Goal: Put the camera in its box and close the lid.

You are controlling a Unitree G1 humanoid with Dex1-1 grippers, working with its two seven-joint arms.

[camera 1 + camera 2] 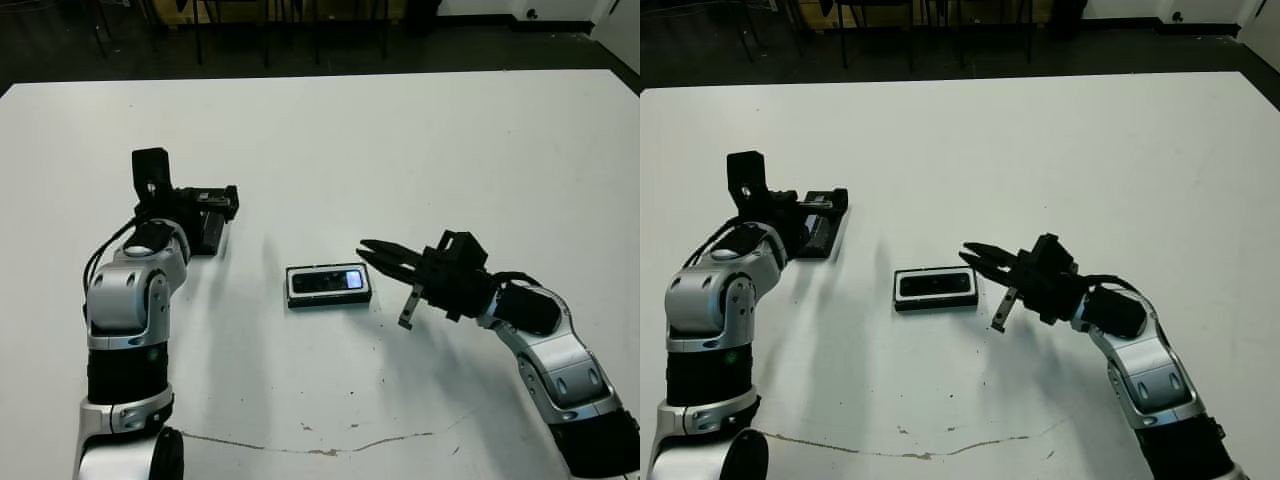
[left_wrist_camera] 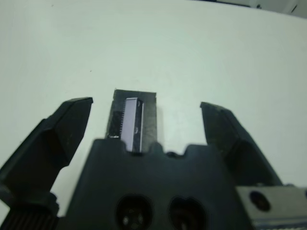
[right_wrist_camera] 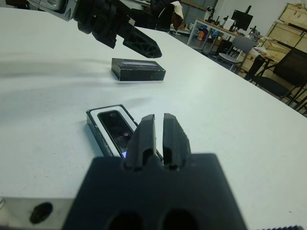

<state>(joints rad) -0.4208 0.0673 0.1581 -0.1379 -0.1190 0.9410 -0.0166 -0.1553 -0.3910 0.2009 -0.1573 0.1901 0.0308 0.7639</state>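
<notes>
While the camera (image 1: pixel 329 282) lies inside the box (image 1: pixel 329 299) just ahead of the right gripper (image 1: pixel 366 250), fingers pressed together, the left gripper (image 2: pixel 144 124) hangs spread over the lid (image 2: pixel 132 117).

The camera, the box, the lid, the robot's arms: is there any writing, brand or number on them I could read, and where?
No readable text in any view.
Camera, lying in the box: only a bluish-white glint near one end, no letters.
Lid: a printed picture of a pale and black device, no readable letters.
Left hand and right hand: black, no visible markings.
Silver arm shells: no labels I can make out.
Table: no text.
</notes>
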